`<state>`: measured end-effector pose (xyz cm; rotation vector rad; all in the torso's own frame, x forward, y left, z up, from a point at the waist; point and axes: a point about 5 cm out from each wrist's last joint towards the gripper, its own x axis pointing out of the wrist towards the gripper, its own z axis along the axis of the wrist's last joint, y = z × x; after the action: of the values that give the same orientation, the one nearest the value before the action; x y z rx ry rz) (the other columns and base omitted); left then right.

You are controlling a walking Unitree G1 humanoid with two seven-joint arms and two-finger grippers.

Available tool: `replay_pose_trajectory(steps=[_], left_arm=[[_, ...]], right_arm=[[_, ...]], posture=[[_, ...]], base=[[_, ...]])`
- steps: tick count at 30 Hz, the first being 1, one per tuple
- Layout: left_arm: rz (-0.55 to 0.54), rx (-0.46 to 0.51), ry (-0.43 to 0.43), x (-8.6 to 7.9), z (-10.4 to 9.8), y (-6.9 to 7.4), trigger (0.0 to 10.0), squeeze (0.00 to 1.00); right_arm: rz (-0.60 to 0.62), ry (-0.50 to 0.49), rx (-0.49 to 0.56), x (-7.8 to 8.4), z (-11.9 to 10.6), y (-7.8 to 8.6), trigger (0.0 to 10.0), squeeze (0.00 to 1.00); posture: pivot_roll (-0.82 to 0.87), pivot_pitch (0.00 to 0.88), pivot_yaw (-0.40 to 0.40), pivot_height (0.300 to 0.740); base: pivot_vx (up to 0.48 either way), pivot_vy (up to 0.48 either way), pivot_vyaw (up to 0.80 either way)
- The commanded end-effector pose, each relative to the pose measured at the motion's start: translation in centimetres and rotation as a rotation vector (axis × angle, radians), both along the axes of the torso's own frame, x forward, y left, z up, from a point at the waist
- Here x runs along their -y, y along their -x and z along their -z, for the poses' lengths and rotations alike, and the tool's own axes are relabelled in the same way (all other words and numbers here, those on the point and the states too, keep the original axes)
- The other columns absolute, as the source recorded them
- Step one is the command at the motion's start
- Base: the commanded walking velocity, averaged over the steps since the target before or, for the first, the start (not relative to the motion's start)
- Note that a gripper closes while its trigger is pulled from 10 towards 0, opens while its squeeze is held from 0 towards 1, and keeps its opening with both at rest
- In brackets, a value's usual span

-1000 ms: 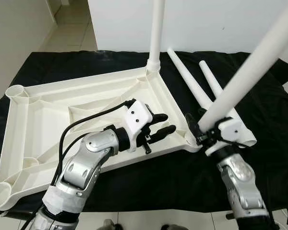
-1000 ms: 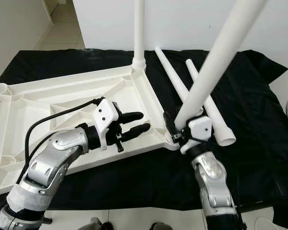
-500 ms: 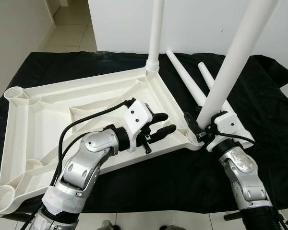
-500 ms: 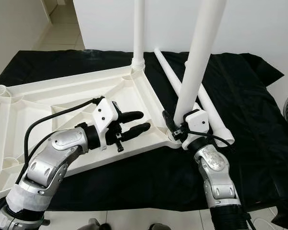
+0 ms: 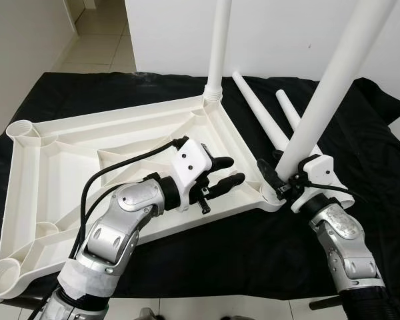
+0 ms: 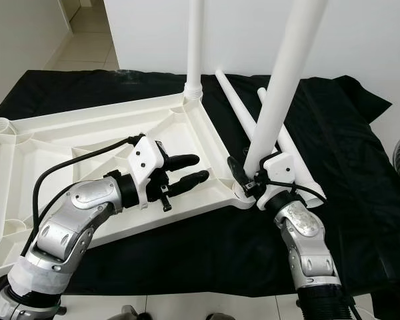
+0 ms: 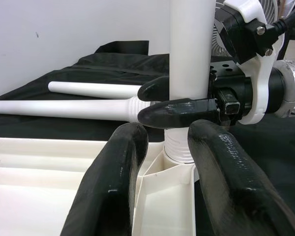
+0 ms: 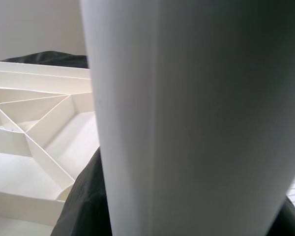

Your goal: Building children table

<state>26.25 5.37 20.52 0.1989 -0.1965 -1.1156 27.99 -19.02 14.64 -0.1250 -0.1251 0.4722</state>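
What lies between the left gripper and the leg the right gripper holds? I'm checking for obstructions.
Only the tabletop's ribbed corner and the right gripper's fingers; left gripper hovers open, shown in the left wrist view.

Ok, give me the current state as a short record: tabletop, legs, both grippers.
tabletop: white, upside down on black cloth, ribbed underside up
fitted leg: upright in far corner socket
held leg: tilted, threaded end at near right corner socket
loose legs: two, lying on the cloth beyond the right gripper
right gripper: shut on held leg near its base
left gripper: open, over the tabletop's right edge
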Motion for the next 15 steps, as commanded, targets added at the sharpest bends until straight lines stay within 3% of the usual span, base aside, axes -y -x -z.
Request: replay_pose_trajectory(steps=[1, 4, 15], left_arm=[[-0.017, -0.001, 0.004, 0.2, 0.0, 0.1, 10.0, 0.00], [-0.010, 0.001, 0.003, 0.3, 0.0, 0.1, 10.0, 0.00], [-0.007, 0.004, 0.004, 0.3, 0.0, 0.1, 10.0, 0.00]], right_arm=[[0.081, 0.015, -0.410, 1.6, 7.7, 2.4, 10.0, 0.00], [0.153, -0.089, -0.402, 2.3, 6.8, 1.3, 10.0, 0.00], [0.175, -0.073, -0.306, 2.1, 5.1, 0.4, 10.0, 0.00]], posture=[[-0.11, 0.101, 0.060, 0.740], [-0.12, 0.095, 0.062, 0.740], [-0.12, 0.089, 0.063, 0.740]], base=[[0.000, 0.000, 0.00], [0.000, 0.000, 0.00], [0.000, 0.000, 0.00]])
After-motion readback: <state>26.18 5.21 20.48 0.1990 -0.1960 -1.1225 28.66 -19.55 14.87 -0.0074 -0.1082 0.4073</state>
